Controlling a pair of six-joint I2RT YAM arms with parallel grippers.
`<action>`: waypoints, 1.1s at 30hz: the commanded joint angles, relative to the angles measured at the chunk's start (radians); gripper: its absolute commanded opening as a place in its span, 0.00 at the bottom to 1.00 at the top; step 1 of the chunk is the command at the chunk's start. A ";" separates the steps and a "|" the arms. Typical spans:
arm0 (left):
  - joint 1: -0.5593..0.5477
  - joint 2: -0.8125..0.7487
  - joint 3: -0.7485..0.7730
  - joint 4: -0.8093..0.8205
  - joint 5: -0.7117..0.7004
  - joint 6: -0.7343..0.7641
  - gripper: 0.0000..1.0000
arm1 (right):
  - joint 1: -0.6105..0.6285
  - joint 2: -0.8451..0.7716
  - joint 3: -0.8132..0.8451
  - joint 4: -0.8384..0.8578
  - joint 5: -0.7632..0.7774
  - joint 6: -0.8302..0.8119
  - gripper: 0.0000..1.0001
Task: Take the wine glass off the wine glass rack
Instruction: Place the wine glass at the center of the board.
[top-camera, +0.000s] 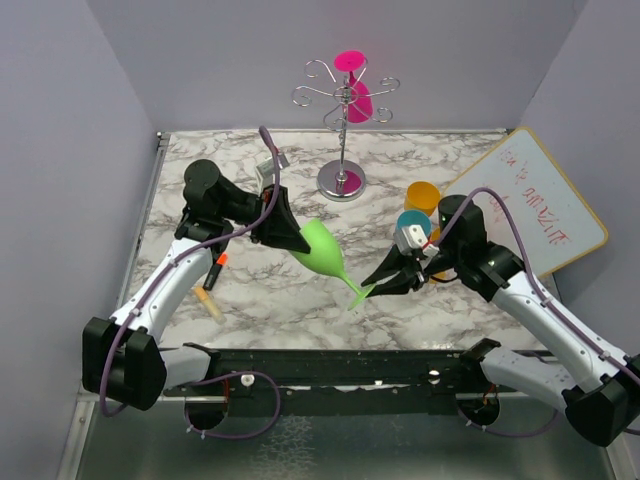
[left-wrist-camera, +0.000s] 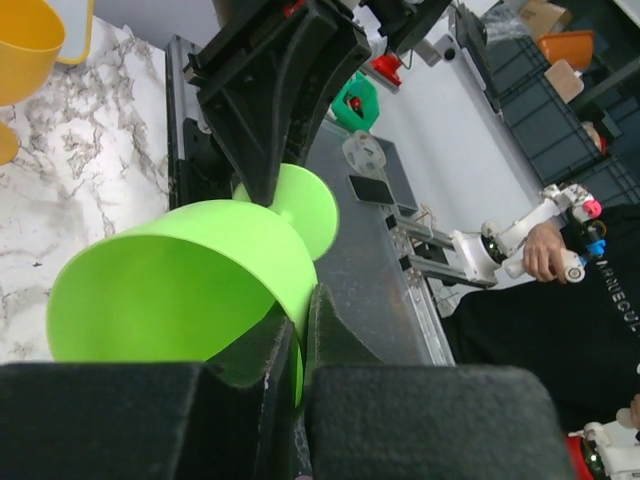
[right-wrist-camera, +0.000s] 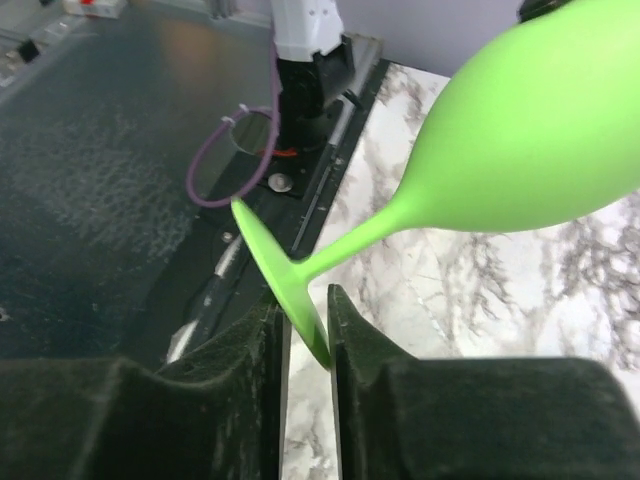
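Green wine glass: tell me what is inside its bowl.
One finger of the left gripper sits inside the green wine glass, pinching its rim against the outer finger. The inner wall that shows is bare; the gripper covers the rest.

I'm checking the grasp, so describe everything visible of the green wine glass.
The green wine glass looks like matte, opaque lime plastic, with a wide bowl, thin stem and round foot. It is off the wine glass rack and held nearly on its side over the marble tabletop. The left pincer is shut on the bowl's rim wall. The foot sits edge-on between the fingers of the right pincer, grip unclear.
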 joint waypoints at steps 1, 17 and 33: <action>-0.014 -0.002 0.007 0.025 -0.011 0.075 0.00 | 0.002 -0.008 0.022 0.028 0.046 0.012 0.33; -0.014 0.010 -0.007 0.032 -0.094 0.125 0.00 | 0.003 -0.067 0.001 0.016 0.181 0.031 0.63; 0.011 -0.008 -0.044 0.014 -0.164 0.221 0.00 | 0.002 -0.121 0.017 -0.018 0.253 0.017 0.71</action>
